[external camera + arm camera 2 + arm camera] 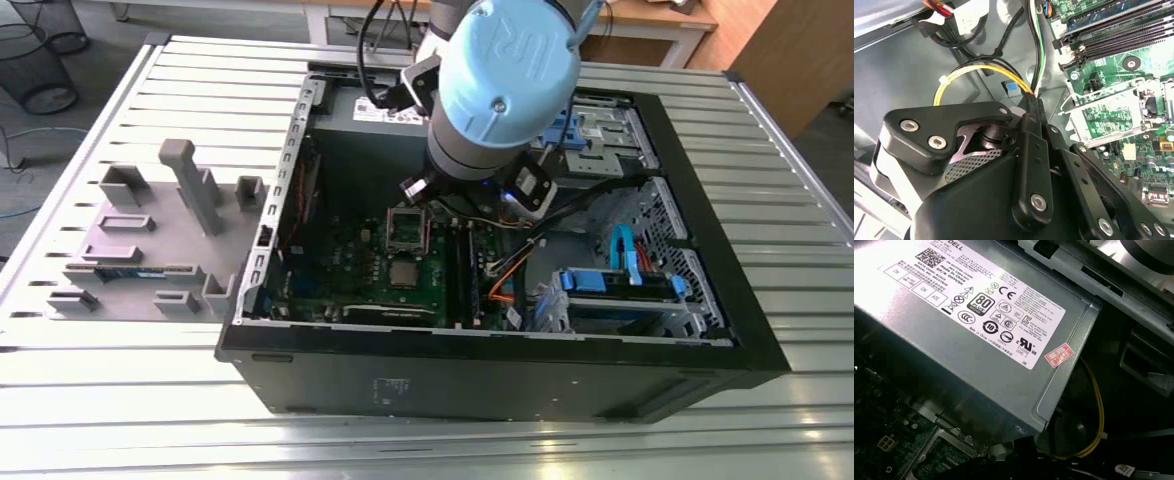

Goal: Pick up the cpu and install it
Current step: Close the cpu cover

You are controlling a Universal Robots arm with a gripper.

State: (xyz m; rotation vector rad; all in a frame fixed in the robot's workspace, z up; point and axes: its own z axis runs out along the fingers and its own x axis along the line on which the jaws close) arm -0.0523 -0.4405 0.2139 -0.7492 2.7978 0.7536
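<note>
At mid-frame in the exterior view, the hand (pixel 461 203), its width impossible to tell, is being held beside loose cables (pixel 587 197) that risk being snagged, while the cpu (pixel 404 272) is seemingly being cradled on the motherboard (pixel 350 262) just lower left.

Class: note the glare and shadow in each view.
Exterior view: the table glares, the computer case interior is shaded. First wrist view: soft sheen on the power supply, deep shadow beside it. Second wrist view: the motherboard is brightly lit.
</note>
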